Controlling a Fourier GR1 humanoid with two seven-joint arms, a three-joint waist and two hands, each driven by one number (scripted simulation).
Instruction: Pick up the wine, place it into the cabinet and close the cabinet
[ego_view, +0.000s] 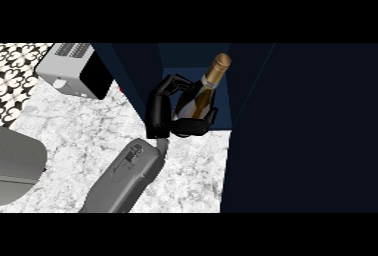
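Note:
The wine bottle (201, 95) has a dark body, a pale label and a gold foil neck. It leans with its neck pointing up and to the right, inside the opening of the dark blue cabinet (193, 59). My left hand (159, 112) is shut on the bottle's lower body, fingers curled over its left side and thumb across its front. The hand hides most of the bottle's bottom. The cabinet's open door (303, 130) is a large dark panel filling the right side of the view. My right hand does not show.
A grey and black toaster-like appliance (74, 70) stands on the white marble counter (81, 125) at the upper left, close to the cabinet's left panel (136, 75). A large grey rounded shape (18, 165) sits at the left edge.

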